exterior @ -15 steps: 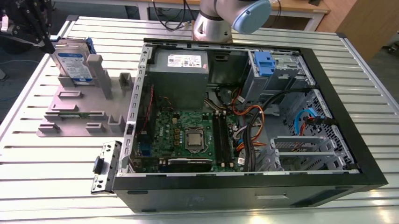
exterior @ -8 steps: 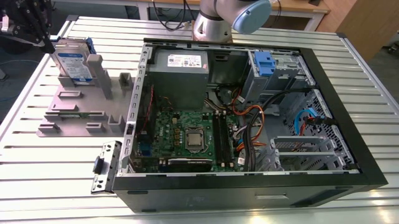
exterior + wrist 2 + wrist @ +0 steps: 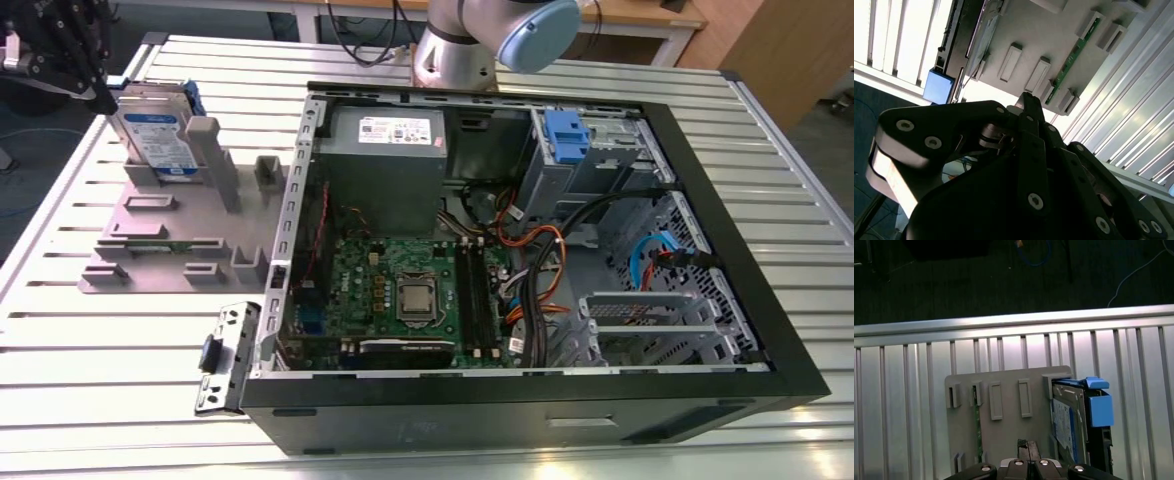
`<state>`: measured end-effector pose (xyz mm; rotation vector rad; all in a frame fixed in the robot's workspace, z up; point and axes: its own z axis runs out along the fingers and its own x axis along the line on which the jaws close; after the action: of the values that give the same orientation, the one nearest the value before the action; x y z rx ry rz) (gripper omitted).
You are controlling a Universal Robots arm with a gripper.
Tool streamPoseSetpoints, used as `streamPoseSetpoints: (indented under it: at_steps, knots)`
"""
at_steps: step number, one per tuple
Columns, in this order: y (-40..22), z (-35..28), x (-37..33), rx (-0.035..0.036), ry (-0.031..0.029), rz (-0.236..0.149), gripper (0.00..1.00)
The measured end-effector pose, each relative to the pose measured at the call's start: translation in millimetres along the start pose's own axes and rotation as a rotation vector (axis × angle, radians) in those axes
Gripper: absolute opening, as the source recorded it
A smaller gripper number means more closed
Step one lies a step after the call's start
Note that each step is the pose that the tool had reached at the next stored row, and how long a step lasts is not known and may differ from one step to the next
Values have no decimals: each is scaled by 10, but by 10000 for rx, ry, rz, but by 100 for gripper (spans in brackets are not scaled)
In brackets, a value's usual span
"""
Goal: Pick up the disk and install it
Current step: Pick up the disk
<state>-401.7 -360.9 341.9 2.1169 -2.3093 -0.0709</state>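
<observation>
The disk (image 3: 158, 135) stands on edge in a slot of the grey holder plate (image 3: 154, 215), at the exterior view's left beside the open computer case (image 3: 534, 390). It is silver-grey with a white-and-blue label, framed by a blue caddy (image 3: 1100, 408). In the first wrist view the disk (image 3: 1068, 426) sits at one end of the plate. My gripper (image 3: 96, 92) hangs just above and to the exterior view's left of the disk, apart from it. Its fingers (image 3: 1028, 447) are pressed together with nothing between them, and the second wrist view shows the fingertips (image 3: 1027, 102) meeting over the plate.
The slatted metal table (image 3: 120, 340) carries the case. Inside are a grey power supply (image 3: 387, 135), a second blue-handled caddy (image 3: 567, 135) in its bay, the motherboard (image 3: 400, 295) and loose cables (image 3: 534, 250). A detached bracket (image 3: 224, 358) lies by the case. Dark floor lies beyond the table edge (image 3: 1004, 322).
</observation>
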Motion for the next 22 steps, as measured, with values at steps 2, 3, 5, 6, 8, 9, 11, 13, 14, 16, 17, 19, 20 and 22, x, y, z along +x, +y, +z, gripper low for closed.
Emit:
streamPoseSetpoints:
  at_steps: [2, 3, 5, 6, 8, 9, 11, 13, 14, 16, 17, 19, 20, 22]
  knots:
    - [0, 0, 0, -1, 2, -34, 10]
    - [0, 0, 0, -1, 2, -51, 10]
    - [0, 0, 0, -2, 3, -84, 10]
    - [0, 0, 0, -3, 4, -100, 10]
    - [-1, 0, 1, -4, 6, -135, 10]
    - [-1, 0, 1, -4, 6, -151, 10]
    - [0, 0, 0, -5, 7, -182, 10]
    - [-1, 0, 0, -5, 9, -214, 10]
    - [0, 0, 0, -6, 10, -230, 10]
    - [0, 0, 1, -6, 11, -264, 10]
    - [0, 0, 1, -7, 11, -281, 10]
    - [0, 0, 1, -8, 12, -313, 10]
    - [0, 0, 0, -8, 13, -329, 10]
    - [0, 0, 0, -9, 14, -364, 10]
